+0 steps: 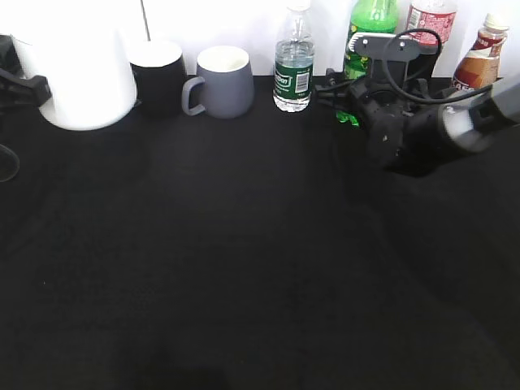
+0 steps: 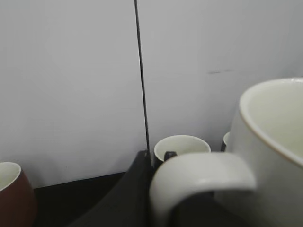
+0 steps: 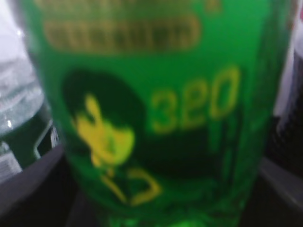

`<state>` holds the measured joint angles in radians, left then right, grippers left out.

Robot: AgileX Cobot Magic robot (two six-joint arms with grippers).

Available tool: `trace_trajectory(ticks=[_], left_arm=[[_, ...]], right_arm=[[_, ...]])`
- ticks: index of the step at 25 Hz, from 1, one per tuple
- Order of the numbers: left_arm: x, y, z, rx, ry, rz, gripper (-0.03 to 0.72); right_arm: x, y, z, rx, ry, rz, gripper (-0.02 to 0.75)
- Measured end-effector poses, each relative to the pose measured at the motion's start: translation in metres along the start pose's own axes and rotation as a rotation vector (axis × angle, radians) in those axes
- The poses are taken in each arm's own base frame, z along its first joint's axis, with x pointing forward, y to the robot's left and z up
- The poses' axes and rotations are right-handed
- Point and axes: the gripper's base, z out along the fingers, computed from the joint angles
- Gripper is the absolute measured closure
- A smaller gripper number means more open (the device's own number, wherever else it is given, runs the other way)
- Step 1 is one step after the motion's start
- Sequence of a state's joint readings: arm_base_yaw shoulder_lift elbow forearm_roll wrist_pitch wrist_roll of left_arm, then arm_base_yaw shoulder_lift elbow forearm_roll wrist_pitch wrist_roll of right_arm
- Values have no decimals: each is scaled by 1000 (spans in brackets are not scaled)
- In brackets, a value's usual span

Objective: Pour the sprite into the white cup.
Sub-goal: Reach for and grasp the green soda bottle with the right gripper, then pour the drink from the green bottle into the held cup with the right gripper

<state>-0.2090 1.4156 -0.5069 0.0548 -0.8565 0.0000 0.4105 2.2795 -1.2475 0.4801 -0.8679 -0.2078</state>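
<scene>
The white cup is at the far left of the exterior view; its handle and rim fill the left wrist view. My left gripper is shut on that handle, with a dark finger pressed against its left side. The sprite stands at the back right, and its green-and-yellow label fills the right wrist view. My right gripper is open around the bottle's lower body, a grey finger at each side.
Along the back wall stand a black mug, a grey mug, a small water bottle, a red-labelled cola bottle and another bottle. A brown mug shows in the left wrist view. The black table stretches forward.
</scene>
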Motion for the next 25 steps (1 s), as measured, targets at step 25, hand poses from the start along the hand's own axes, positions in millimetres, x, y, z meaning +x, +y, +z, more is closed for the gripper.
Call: trace_trajectory(ticks=[25], left_arm=[[12, -14, 4, 112, 44, -28, 634]], right_arm=[[-93, -2, -132, -177, -121, -94, 339]])
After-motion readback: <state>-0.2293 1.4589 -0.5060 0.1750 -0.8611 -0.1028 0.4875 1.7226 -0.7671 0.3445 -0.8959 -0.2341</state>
